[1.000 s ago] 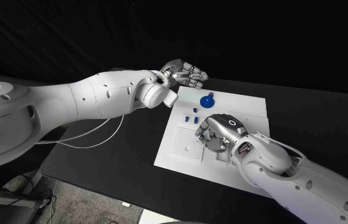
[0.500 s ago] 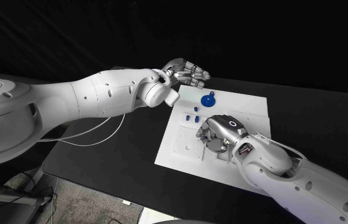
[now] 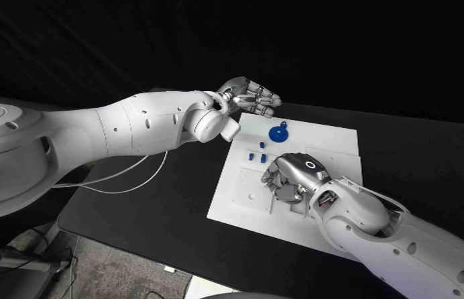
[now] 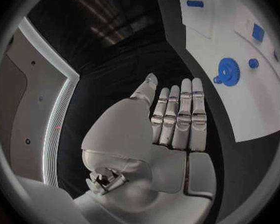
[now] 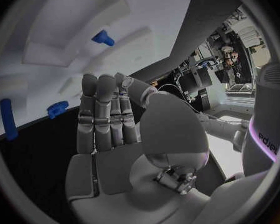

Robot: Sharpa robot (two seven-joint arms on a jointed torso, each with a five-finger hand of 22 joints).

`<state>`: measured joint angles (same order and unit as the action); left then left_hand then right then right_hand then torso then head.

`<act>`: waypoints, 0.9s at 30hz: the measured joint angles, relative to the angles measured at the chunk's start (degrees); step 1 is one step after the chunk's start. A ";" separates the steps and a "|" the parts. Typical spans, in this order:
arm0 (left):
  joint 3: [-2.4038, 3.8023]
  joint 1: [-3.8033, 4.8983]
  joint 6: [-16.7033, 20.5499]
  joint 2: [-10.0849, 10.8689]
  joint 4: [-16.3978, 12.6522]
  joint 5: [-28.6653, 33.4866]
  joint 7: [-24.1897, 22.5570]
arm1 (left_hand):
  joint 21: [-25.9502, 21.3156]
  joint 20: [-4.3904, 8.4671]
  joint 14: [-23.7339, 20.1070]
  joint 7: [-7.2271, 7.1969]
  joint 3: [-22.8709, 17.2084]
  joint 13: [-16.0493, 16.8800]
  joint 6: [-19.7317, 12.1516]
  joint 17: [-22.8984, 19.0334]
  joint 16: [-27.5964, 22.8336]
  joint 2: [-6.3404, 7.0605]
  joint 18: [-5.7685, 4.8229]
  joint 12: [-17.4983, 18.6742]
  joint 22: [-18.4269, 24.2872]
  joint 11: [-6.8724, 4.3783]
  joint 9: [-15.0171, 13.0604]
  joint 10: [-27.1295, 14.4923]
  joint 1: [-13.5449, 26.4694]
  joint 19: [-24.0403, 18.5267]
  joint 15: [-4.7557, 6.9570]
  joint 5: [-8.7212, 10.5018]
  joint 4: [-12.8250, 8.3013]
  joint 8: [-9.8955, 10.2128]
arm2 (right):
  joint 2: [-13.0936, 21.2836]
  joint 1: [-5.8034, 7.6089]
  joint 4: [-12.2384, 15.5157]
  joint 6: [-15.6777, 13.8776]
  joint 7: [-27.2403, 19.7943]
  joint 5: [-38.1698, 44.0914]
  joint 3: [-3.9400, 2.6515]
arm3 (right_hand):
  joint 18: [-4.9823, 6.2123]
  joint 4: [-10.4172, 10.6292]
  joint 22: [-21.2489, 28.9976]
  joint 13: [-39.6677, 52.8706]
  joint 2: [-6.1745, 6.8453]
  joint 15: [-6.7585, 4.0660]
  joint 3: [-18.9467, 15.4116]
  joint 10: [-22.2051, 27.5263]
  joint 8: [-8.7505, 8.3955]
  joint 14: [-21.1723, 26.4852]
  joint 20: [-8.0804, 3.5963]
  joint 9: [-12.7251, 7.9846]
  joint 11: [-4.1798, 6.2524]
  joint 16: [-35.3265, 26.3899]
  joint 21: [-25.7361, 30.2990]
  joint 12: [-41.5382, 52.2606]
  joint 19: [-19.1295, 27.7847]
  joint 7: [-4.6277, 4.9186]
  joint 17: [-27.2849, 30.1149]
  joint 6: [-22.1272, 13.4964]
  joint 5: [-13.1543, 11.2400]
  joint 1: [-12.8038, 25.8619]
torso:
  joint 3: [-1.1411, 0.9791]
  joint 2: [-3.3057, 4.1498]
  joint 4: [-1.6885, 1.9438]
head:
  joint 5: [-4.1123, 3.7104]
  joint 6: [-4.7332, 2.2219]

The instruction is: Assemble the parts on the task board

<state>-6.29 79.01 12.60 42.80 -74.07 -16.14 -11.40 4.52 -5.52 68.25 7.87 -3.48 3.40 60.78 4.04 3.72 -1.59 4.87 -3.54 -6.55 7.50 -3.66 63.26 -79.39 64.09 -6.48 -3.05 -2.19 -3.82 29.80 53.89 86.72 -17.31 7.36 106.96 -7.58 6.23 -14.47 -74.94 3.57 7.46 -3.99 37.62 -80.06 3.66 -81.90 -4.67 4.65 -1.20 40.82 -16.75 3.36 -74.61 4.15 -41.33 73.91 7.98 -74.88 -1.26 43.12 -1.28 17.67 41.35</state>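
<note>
The white task board (image 3: 328,141) lies in the middle of the black table. On its far part sits a blue gear (image 3: 277,135) (image 4: 227,71), with a small blue peg (image 4: 254,63) beside it. Three small blue parts (image 3: 255,157) lie near the board's left side. My right hand (image 3: 290,178) (image 5: 105,117) is low over the board's middle, fingers curled in toward the thumb, nothing in them. Small blue parts (image 5: 103,37) (image 5: 9,119) lie beyond its fingertips. My left hand (image 3: 249,98) (image 4: 177,119) hangs flat and empty above the board's far left corner.
Black table (image 3: 145,205) surrounds the board, with free room to the left and in front. A white cable (image 3: 126,178) from my left arm lies on the table at the left. A raised white block (image 5: 71,32) on the board stands ahead of my right hand.
My right hand's fingers have shifted slightly over the board's middle. The left hand has stayed almost still.
</note>
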 measured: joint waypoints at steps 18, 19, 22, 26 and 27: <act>0.00 0.01 -0.01 0.16 0.01 -0.11 0.01 | 0.00 0.00 0.00 0.00 0.00 0.00 0.00 0.00 0.00 0.00 0.00 0.00 0.02 0.00 0.00 0.00 0.00 0.00 0.00 0.00 0.00 0.00 | 3.70 -0.01 3.22 -0.66 0.32 -0.45 -0.27 | -0.02 2.83 0.32 -0.04 0.39 0.78 -6.13 5.17 0.00 0.10 0.61 -0.73 -1.05 -0.23 2.48 0.18 -0.63 1.02 -0.10 -4.41 2.87 3.26 | 0.02 -0.04 -0.03 | -0.59 -0.35; 0.00 0.01 -0.01 0.19 0.01 -0.11 0.02 | 0.00 0.00 0.00 0.00 0.00 0.00 0.00 0.00 0.00 0.00 0.00 0.00 0.02 0.00 0.00 0.00 0.00 0.00 0.00 0.00 0.00 0.00 | 4.16 -0.01 3.64 -0.60 0.39 -0.55 -0.42 | -0.02 3.42 0.90 -0.04 0.54 0.81 -7.23 5.46 0.00 0.12 0.81 -0.74 -1.18 -0.23 3.18 0.18 -0.83 1.09 -0.10 -5.02 2.96 3.41 | 0.02 -0.05 -0.06 | -0.60 -0.35; 0.00 0.01 -0.02 0.29 0.01 -0.12 0.02 | 0.00 0.00 0.00 0.00 0.00 0.00 0.00 0.00 0.00 0.00 0.00 0.00 0.02 0.00 0.00 0.00 0.00 0.00 0.00 0.00 0.00 0.00 | 5.84 0.00 5.13 -0.20 0.68 -0.95 -0.94 | -0.01 5.39 3.40 -0.04 0.90 1.17 -9.95 6.89 0.00 0.32 1.27 -0.74 -1.56 -0.23 5.85 0.18 -2.01 1.16 0.00 -5.51 2.96 3.77 | 0.01 -0.06 -0.11 | -0.62 -0.35; 0.00 0.01 -0.04 0.40 0.00 -0.13 0.04 | 0.00 0.00 0.00 0.00 0.00 0.00 0.00 0.00 0.00 0.00 0.00 0.00 0.14 0.00 0.00 0.00 0.00 0.00 0.00 0.00 0.00 0.00 | 7.96 0.02 7.40 0.96 1.07 -1.85 -1.33 | -0.01 6.85 5.31 -0.03 1.35 1.17 -12.89 6.99 0.00 0.32 1.31 -0.73 -1.66 -0.22 8.02 0.18 -3.22 1.13 0.31 -6.27 3.55 4.23 | -0.03 -0.06 -0.13 | -0.62 -0.27; 0.00 0.01 -0.04 0.42 0.00 -0.13 0.05 | 0.00 0.00 0.00 0.00 0.00 0.00 0.00 0.00 0.00 0.00 0.00 0.00 0.14 0.00 0.00 0.00 0.00 0.00 0.00 0.00 0.00 0.00 | 8.34 0.02 7.87 1.26 1.13 -2.08 -1.37 | -0.01 7.03 5.62 -0.03 1.35 1.17 -13.50 6.99 0.00 0.32 1.36 -0.73 -1.66 -0.23 8.38 0.18 -3.45 1.13 0.37 -6.27 3.50 4.23 | -0.03 -0.06 -0.13 | -0.64 -0.27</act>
<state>-6.29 79.02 12.56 43.22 -74.07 -16.27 -11.35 4.52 -5.52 68.25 7.87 -3.48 3.40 60.78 4.04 3.72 -1.59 4.87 -3.54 -6.41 7.50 -3.66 63.26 -79.39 64.09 -6.47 -3.05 -2.19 -3.82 38.14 53.92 94.58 -16.05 8.49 104.88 -8.95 6.22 -7.45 -69.32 3.54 8.82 -2.83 24.11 -73.08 3.66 -81.58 -3.32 3.92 -2.86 40.60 -8.37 3.54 -78.07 5.28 -40.96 67.64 11.48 -70.65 -1.29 43.06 -1.41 17.03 41.08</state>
